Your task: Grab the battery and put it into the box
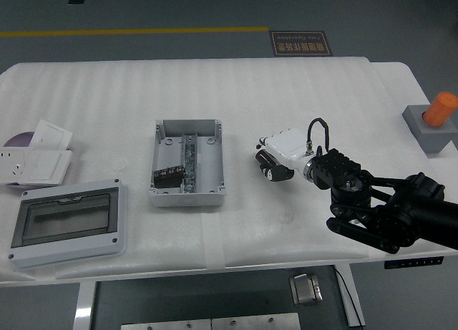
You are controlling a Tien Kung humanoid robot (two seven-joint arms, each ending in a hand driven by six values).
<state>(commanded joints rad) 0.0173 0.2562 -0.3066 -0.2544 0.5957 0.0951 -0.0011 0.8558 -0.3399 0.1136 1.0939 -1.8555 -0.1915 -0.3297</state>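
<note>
white padded bench [300, 94] seen from above, near edge along the bottom. grey open box [187, 162] left of centre, lid off, a metal rail running down its middle and a small black battery [169, 176] lying in its lower-left compartment, touching the rail side. right hand [280, 154] reaching in from the lower right on a black arm [386, 205], white shell over dark fingers [270, 174], well to the right of the box and apart from it. fingers curled downward close to the bench surface; cannot tell whether anything is held under them, nothing visible in the grip. a black cable [315, 133] looping up from the wrist.

grey enclosure with a dark transparent window [68, 222] at the lower left, near the front edge, just left of the box and not touching it. white wall sockets and switch plates [39, 157] stacked at the far left edge, partly covering a purple disc [20, 139]. grey block with an orange cylinder [436, 119] tilted in it at the far right edge of the bench. grey floor beyond the far side, with a yellow line [136, 32] and a dark printed floor sign [300, 43], print too small to read. small grey pedal-like object [306, 288] on the floor below the near edge.
</note>
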